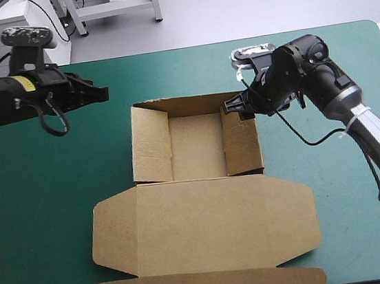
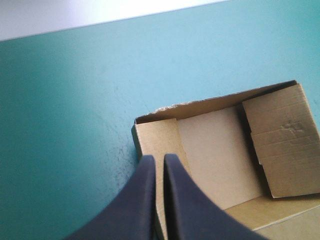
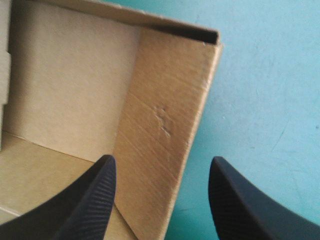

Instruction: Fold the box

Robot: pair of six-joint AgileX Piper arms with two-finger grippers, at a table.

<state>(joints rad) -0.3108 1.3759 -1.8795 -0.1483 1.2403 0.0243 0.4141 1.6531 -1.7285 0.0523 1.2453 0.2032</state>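
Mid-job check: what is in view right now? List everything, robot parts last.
box: one, brown, middle of the table; an open tray with walls raised, lid lying flat toward the near edge.
table cover: one, teal-green, under the box.
left gripper: one, black, shut, off the box's far left corner, holding nothing.
right gripper: one, black, open, at the tray's right wall near its far corner, one finger inside the wall and one outside.

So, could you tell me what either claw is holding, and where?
Nothing: right claw open astride a wall of the box; left claw shut, empty.
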